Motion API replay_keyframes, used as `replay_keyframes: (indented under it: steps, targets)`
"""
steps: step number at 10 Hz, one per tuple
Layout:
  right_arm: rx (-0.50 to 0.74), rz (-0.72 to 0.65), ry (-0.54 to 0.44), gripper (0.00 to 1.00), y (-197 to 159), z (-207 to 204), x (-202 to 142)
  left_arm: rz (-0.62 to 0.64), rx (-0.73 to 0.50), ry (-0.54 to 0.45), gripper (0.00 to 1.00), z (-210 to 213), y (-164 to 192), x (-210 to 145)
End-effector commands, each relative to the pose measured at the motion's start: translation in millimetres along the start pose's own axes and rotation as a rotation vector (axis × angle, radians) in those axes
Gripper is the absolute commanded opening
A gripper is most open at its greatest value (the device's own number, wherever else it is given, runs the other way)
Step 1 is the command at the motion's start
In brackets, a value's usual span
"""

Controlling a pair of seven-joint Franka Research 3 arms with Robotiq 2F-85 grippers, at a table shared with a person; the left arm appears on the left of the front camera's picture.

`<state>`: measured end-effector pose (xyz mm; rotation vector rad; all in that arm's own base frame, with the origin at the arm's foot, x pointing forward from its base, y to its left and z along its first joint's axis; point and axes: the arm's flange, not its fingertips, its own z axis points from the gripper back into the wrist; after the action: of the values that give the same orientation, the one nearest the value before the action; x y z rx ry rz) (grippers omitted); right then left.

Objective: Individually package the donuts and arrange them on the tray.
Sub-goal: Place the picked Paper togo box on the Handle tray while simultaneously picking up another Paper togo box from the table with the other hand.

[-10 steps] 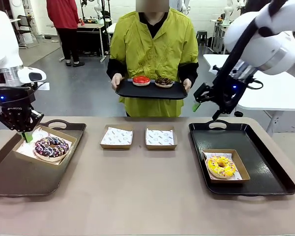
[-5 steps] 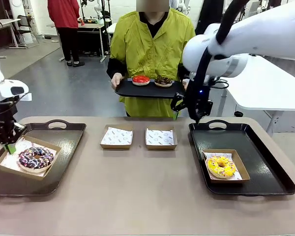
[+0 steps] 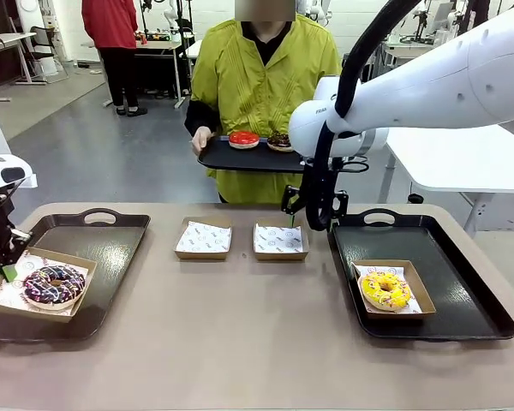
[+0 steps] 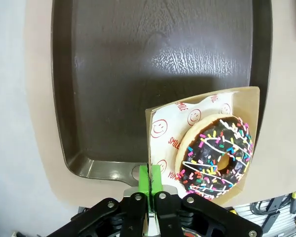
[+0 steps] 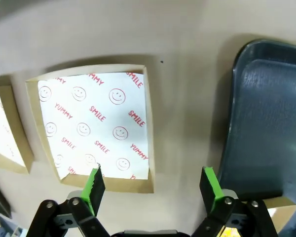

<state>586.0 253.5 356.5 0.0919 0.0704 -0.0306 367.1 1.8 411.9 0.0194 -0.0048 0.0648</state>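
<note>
**Gripping a boxed sprinkle donut at the left tray**

Clamped together on the rim of a cardboard box (image 4: 253,111), the green pads (image 4: 144,177) of the left gripper (image 3: 0,261) leave no gap but the thin wall between them. That box, lined with smiley-print paper (image 4: 170,129), holds the chocolate sprinkle donut (image 3: 51,285). It sits at the near right corner of the left tray (image 3: 111,248) and overlaps the tray's rim. The pictures do not show whether it rests there or is held just above.

The right gripper (image 3: 311,219) hangs over the table (image 3: 240,342) with its fingers spread wide and nothing between them. In its wrist view, one pad (image 5: 95,183) is over the edge of an empty lined box (image 5: 93,123) and the other is beside the rim of the right tray (image 5: 266,123).

Four cardboard boxes can be counted. Two are empty and stand side by side mid-table, the left one (image 3: 203,238) and the right one (image 3: 280,241). The third is the one in the left gripper. The fourth (image 3: 415,282) sits on the right tray and contains the yellow-iced donut (image 3: 385,289).

There are three black trays: two on the table and a third, the serving tray (image 3: 231,158), held by a person (image 3: 265,86) in a lime jacket at the far side. On it, unboxed, sit the red-glazed donut (image 3: 244,138) and the dark chocolate donut (image 3: 279,139), close together. That makes four donuts: two boxed and two loose.
</note>
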Motion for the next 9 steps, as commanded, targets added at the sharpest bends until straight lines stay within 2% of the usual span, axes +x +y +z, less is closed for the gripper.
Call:
replay_keyframes:
  steps: [1, 4, 5, 9]
  targets:
    - [-0.001, -0.002, 0.0, 1.0, -4.8, 3.1, -0.2, -0.014, 0.001, 0.009, 0.01, 0.2, -0.5, -1.0]
    - [0.0, 0.001, 0.0, 1.0, 0.0, 0.2, 0.0, -0.003, 0.0, 0.004, 0.01, -0.6, -0.7, -0.5]
    - [-0.038, -0.008, -0.021, 1.0, 4.4, -6.3, -2.8, 0.007, 0.007, 0.006, 0.01, -3.0, -4.6, 6.8]
    - [-0.04, -0.019, -0.066, 1.0, 8.3, -28.7, 5.4, 0.032, 0.019, 0.016, 0.01, -11.3, -17.7, 24.3]
